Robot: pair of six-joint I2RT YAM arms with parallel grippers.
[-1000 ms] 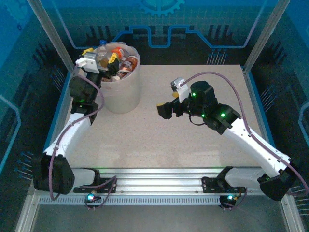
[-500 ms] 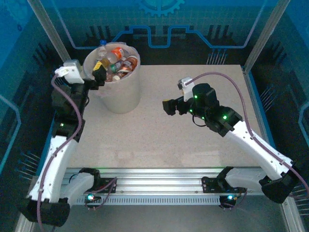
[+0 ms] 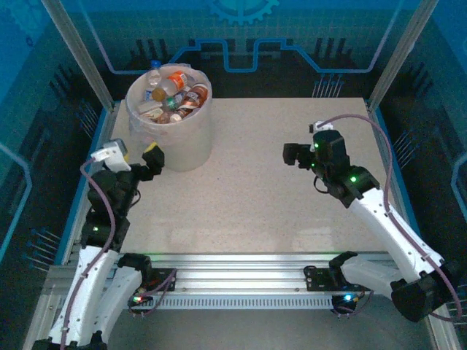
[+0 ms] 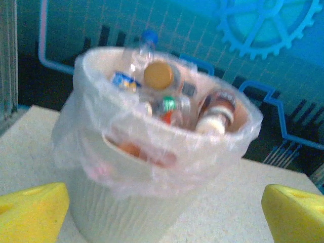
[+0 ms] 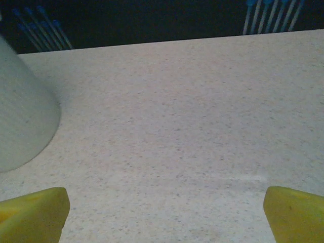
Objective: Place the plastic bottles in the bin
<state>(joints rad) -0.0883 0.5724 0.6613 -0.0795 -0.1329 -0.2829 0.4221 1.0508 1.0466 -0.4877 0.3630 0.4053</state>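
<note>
The left gripper (image 3: 152, 160) stands with its jaws spread wide and nothing between them, well above the table beside the bin (image 3: 182, 149) at about the bin's 7 o'clock; a second ago it was up at the rim on the 9 o'clock side, so it has backed off and dropped away towards its own base. From its wrist camera, both yellow fingertips (image 4: 33, 210) frame the bin from outside, a little blurred. The right gripper (image 3: 292, 154) is equally wide open and empty, and it too has drawn back, from near the middle of the table (image 3: 255, 211) out towards 3 o'clock; its wrist view looks across bare tabletop, with the bin's wall at the 9 o'clock edge. The plastic bottles (image 3: 171, 91) lie heaped inside the bin at the table's 11 o'clock corner, caps and labels showing above the bag-lined rim, and the heap looks the same as it did a second ago. Every bottle I can see is in there, so I judge the job done, with both arms retreating rather than reaching for another
</note>
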